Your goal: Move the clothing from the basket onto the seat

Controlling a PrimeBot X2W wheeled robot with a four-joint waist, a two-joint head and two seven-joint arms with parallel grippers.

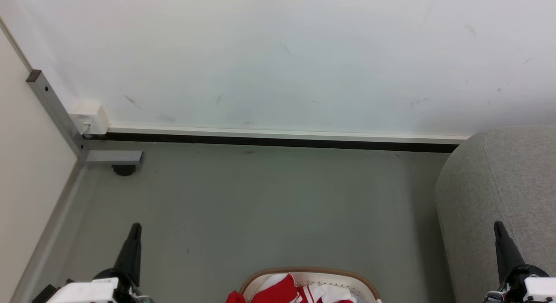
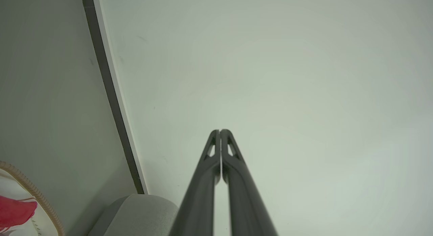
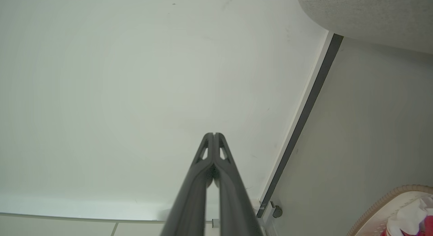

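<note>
You had the left gripper (image 1: 136, 227) at 7 o'clock, the right gripper (image 1: 498, 224) at 5 o'clock, both long, dark, tips pressed together on nothing, crumpled red-white clothing (image 1: 284, 292) lay in the rounded white basket (image 1: 312, 271) with braided brown rim at 6 o'clock, grey woven seat (image 1: 499, 185) at 4 o'clock

One basket (image 1: 309, 271) and one couch (image 1: 499, 185)

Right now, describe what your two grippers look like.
The left gripper and right gripper each have two long, dark grey fingers tapering to rounded tips, with triangular cut-outs near the ends. A white wrist housing sits behind each.
</note>
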